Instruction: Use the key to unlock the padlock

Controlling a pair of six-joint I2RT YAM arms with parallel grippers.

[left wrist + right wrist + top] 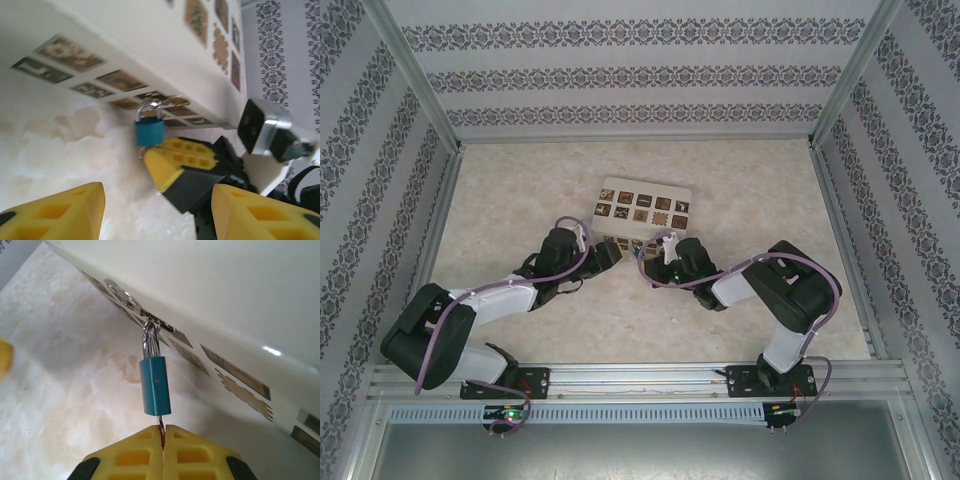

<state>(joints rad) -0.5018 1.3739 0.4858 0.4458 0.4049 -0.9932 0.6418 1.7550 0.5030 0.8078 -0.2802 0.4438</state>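
Right wrist: key (161, 429) is being pinched by the closed right claw (162, 442), straight under the padlock (155, 385), along its axis; left claw (157, 215) being held spread, empty.

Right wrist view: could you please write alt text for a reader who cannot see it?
The right gripper, jaws shut, pinches the key, whose tip meets the underside of the blue-teal padlock. The padlock hangs by its silver shackle from the cream box above the table.
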